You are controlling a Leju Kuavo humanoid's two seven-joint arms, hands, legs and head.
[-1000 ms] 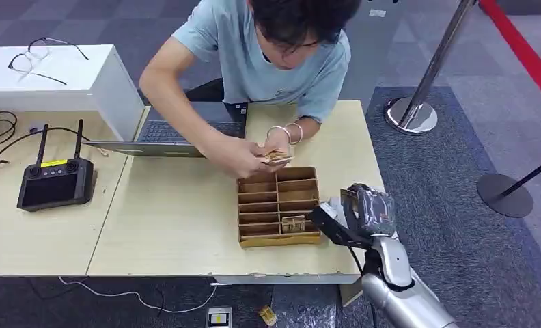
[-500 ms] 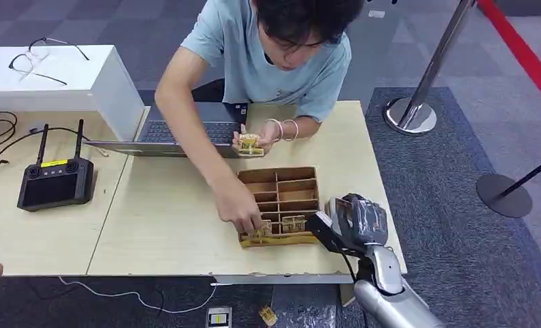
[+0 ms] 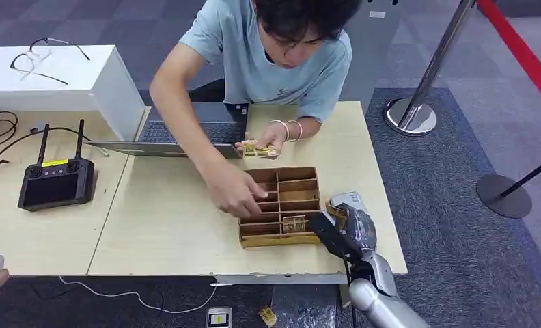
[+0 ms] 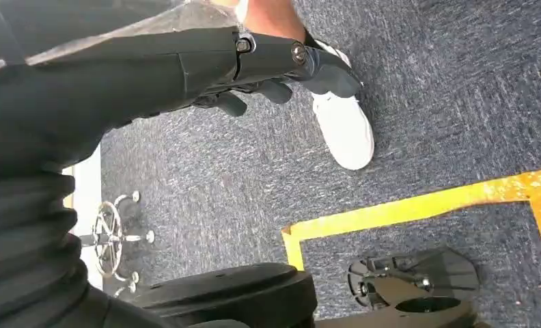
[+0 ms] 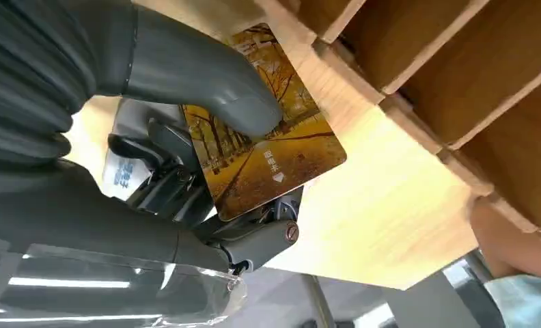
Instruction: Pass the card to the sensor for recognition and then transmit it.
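Card [image 5: 274, 147] pinched under your right hand's [image 3: 350, 225] thumb beside the wooden slot tray [image 3: 279, 206], left hand [image 4: 281, 65] hanging with fingers loosely curled and nothing in them, so sensor pass and handover remain undone.

The right hand [image 3: 350, 222] is sitting at the near right corner of the wooden divider box [image 3: 279, 205], pinching a card [image 5: 268, 130] just beside the box's outer wall. To its left, the box itself is blocking any low path. A person's hand [image 3: 235, 193] is reaching into the box's left compartments, crowding the space above them, while the person's other hand [image 3: 271, 140] is holding cards just beyond the box's far edge. An open stretch of table [image 3: 165, 219] is lying left of the box, bounded farther left by a controller [image 3: 54, 181] and at the far side by a laptop [image 3: 179, 133]. The narrow table strip right of the box is taken up by the white device and the right hand.
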